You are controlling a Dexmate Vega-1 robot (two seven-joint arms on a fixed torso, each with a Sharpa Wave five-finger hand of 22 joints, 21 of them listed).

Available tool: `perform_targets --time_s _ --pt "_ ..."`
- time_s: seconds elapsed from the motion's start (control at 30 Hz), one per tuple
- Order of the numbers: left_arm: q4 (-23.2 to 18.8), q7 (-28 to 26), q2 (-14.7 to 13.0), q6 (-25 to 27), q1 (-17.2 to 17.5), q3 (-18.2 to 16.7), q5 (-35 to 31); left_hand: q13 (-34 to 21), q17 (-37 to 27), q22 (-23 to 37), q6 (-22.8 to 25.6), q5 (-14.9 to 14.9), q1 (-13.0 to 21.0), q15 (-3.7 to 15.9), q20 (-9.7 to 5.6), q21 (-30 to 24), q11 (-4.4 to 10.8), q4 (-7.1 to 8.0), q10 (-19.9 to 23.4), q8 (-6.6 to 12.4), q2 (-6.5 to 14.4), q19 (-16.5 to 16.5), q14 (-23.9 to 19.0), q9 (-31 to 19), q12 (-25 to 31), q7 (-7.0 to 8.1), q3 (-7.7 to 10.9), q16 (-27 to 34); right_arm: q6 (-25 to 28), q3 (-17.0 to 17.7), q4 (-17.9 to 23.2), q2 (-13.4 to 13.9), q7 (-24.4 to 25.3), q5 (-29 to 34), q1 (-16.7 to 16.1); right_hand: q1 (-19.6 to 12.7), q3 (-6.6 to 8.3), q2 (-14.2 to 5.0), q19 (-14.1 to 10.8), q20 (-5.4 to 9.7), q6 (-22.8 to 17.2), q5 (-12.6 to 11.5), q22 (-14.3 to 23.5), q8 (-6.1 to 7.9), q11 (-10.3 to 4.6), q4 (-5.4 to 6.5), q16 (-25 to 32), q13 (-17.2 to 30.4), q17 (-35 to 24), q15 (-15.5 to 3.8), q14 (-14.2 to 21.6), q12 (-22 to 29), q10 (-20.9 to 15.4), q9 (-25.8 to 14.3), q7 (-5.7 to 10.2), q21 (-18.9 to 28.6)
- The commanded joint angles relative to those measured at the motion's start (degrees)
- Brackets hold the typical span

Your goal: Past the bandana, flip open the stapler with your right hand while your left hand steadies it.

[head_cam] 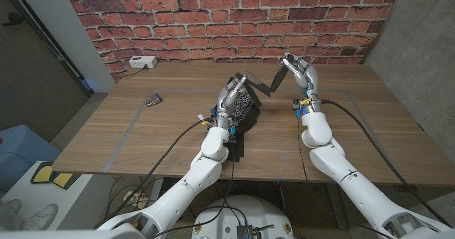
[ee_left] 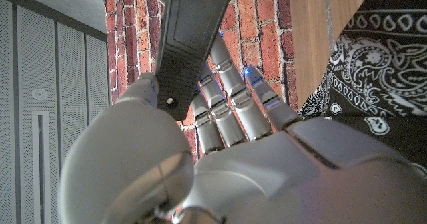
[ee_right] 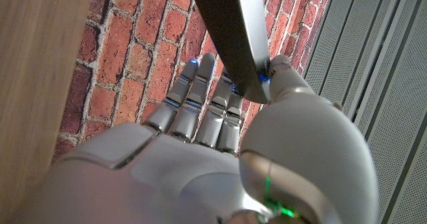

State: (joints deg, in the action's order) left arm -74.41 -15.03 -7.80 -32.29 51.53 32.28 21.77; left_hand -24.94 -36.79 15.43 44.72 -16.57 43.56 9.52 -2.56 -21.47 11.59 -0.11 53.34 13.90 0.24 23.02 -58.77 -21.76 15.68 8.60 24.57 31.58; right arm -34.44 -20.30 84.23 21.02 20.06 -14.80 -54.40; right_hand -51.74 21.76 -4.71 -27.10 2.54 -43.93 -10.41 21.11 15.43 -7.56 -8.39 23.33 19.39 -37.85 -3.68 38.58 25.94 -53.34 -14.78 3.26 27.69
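Wooden bench (head_cam: pixel 341 136) | black stapler (head_cam: pixel 259 84) beyond paisley bandana (head_cam: pixel 244 109), top arm swung up | left hand (head_cam: pixel 232 98) grips its base | right hand (head_cam: pixel 297 73) pinches raised arm tip

Stapler (head_cam: pixel 257 83) base — behind left hand (head_cam: pixel 232 97); small table object (head_cam: pixel 153 101) — unidentifiable.

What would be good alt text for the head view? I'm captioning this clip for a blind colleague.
At a wooden table before a brick wall, the right hand lifts the stapler's top arm up and open, while the left hand steadies its base over a black patterned bandana.
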Motion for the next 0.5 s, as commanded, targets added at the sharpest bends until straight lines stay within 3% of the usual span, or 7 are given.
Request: perform_targets --time_s 0.03,0.5 --pt "1.38 -0.2 0.84 -2.69 -0.18 -0.56 -0.41 -0.18 -0.32 0.17 1.7 -0.37 9.51 3.82 0.19 -0.37 0.51 -0.2 1.16 -0.04 9.28 0.09 0.53 -0.04 -0.2 1.94 0.23 -0.05 0.14 0.74 0.54 -0.65 1.11 -0.44 -0.97 -6.14 4.04 -6.5 0.39 3.06 -3.89 -0.2 0.16 -0.1 -1.26 3.33 -0.19 0.1 -0.17 -10.02 0.63 0.16 -1.86 -0.22 3.41 0.43" --pt "3.94 0.65 1.75 -5.2 -0.89 -1.13 0.01 -0.25 -0.71 0.2 1.69 -0.45 9.66 3.83 0.07 -0.57 0.53 -0.25 1.27 -0.11 9.23 0.2 0.5 -0.12 -0.33 1.95 0.14 0.14 0.14 1.06 0.03 -1.48 1.96 -0.7 -1.03 -6.31 4.27 -6.41 0.98 3.07 -4.05 -0.17 0.31 -0.23 -1.18 3.27 -0.48 -0.1 -0.32 -10.02 0.8 0.09 -1.96 -0.26 3.22 0.88"
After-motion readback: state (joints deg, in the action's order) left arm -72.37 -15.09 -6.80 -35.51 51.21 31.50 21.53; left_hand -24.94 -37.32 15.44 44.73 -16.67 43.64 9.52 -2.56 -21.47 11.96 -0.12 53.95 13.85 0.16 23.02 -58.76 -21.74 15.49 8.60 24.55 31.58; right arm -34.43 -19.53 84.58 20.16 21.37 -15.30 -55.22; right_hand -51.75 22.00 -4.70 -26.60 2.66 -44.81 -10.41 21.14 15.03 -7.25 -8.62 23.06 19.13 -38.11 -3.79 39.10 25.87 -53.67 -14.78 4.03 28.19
